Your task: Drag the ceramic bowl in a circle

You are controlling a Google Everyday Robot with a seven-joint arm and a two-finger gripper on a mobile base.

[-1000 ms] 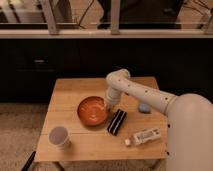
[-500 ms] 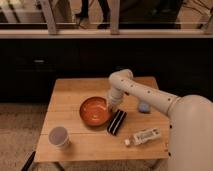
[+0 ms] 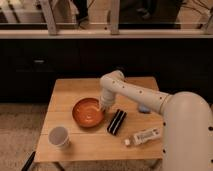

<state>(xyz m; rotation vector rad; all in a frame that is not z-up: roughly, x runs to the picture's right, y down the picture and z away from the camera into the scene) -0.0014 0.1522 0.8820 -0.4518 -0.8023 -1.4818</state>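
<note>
Single-arm robot at a wooden table, described from the near edge outward. Nearest, well to the claw's lower left, a small whitish-grey cup stands upright close to the table's front left corner. To the claw's lower right a pale bottle lies on its side near the front right corner, beside the robot's white body. Just below and right of the claw is a flat black rectangular object, lying at a slant with its upper end near the bowl's right side. The ceramic bowl sits upright on the middle of the table, directly left of and beneath the claw; it is glossy orange-red inside with a darker rim. The gripper points down at the bowl's right rim, at or just inside it. Contact cannot be confirmed, and whether the claw is spread or pressed together cannot be told. To its right, partly behind the arm, lies a small blue object. Beyond the table — a dark wall and, above it, a pale rail.
</note>
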